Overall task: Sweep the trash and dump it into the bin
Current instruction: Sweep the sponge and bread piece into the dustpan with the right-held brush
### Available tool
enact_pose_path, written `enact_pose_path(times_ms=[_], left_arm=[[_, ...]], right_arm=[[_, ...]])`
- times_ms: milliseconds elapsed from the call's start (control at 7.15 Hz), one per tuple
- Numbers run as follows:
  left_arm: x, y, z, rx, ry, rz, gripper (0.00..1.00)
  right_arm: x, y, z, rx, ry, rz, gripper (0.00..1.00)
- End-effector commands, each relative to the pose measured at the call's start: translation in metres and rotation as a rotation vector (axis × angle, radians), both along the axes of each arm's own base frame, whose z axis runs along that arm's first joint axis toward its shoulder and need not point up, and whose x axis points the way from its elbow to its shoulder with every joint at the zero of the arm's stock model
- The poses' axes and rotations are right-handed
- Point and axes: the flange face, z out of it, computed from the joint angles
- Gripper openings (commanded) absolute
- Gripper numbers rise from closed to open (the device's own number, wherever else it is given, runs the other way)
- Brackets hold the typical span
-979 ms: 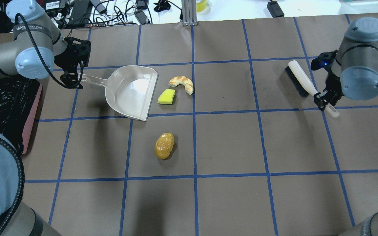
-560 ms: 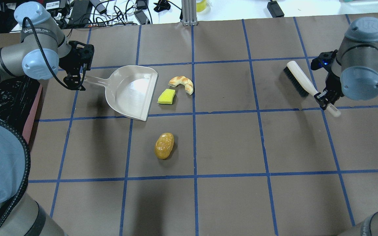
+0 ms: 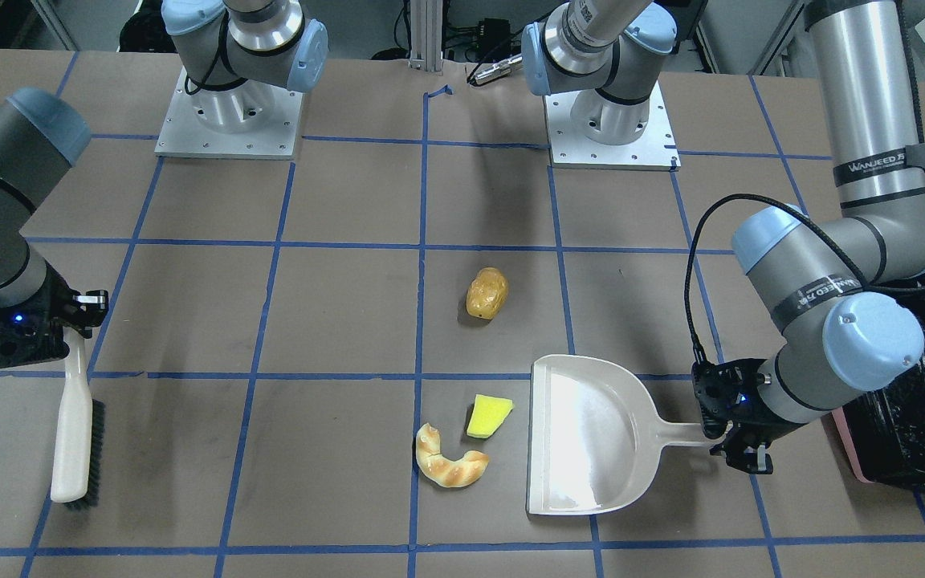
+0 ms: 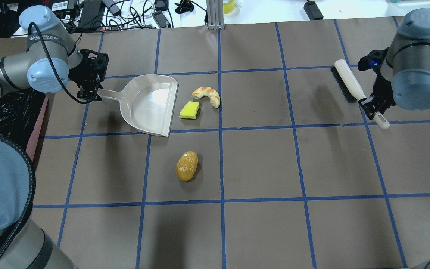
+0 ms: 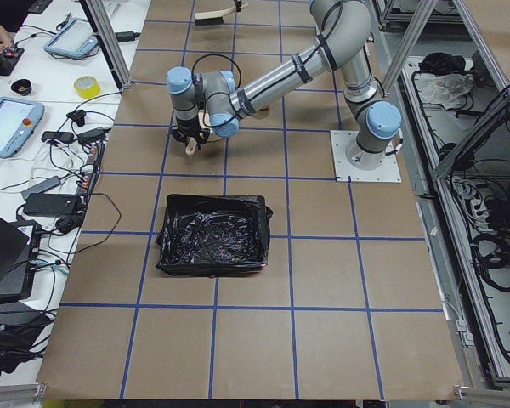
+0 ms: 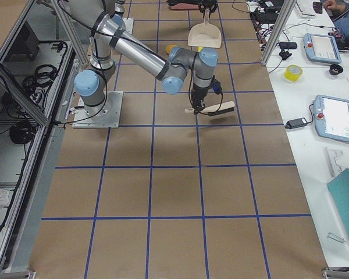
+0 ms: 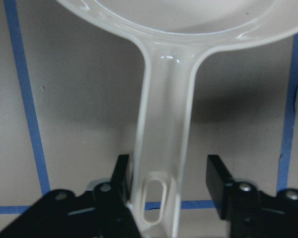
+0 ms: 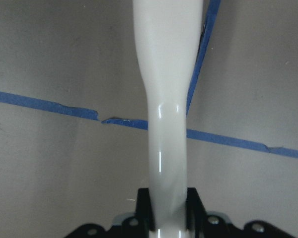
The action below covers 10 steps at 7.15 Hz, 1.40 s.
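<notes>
The off-white dustpan [image 4: 149, 104] lies on the table with its mouth facing the yellow sponge [image 4: 189, 110] and the tan croissant [image 4: 207, 95]. The golden-brown potato piece [image 4: 187, 166] lies nearer me. My left gripper [image 4: 90, 95] is open and straddles the end of the dustpan handle [image 7: 164, 124], one finger touching it and a gap at the other. My right gripper [image 4: 371, 105] is shut on the white handle of a black-bristled brush [image 4: 345, 86] at the far right. The pink bin [image 4: 36, 127] with its black bag stands at the table's left edge.
The bin [image 5: 212, 234] is just behind my left arm's elbow. Blue tape lines grid the brown table. Cables and power bricks [image 4: 88, 15] lie past the far edge. The two arm bases [image 3: 226, 120] sit at my side of the table.
My left gripper has moved down over the dustpan handle, and the dustpan has turned slightly. My right gripper has lifted the brush a little.
</notes>
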Motion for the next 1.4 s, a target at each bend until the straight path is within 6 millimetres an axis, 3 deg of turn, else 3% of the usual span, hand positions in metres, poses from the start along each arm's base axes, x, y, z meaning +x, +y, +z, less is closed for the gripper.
enact_pose_path(times_ms=[0,140,560,699,979,1259], left_arm=[[-0.001,0.001,0.002,-0.002,0.001,0.003,0.04],[-0.004,0.001,0.005,-0.005,-0.004,-0.003,0.03],[-0.007,0.001,0.004,-0.002,-0.007,-0.008,0.03],[-0.007,0.002,0.006,-0.005,-0.007,-0.008,0.03],[-0.008,0.002,0.006,-0.005,-0.007,-0.009,0.03],[-0.008,0.004,0.003,0.001,-0.006,-0.009,0.04]], right_arm=[[0.099,0.01,0.015,-0.033,0.1,-0.062,0.0],[0.158,0.01,0.011,-0.049,0.112,-0.016,0.0],[0.249,0.007,-0.022,-0.053,0.128,-0.047,0.0],[0.287,0.012,-0.04,-0.054,0.125,-0.107,0.0],[0.371,0.009,-0.057,-0.029,0.003,-0.121,0.0],[0.443,0.005,-0.057,-0.023,-0.109,-0.134,0.0]])
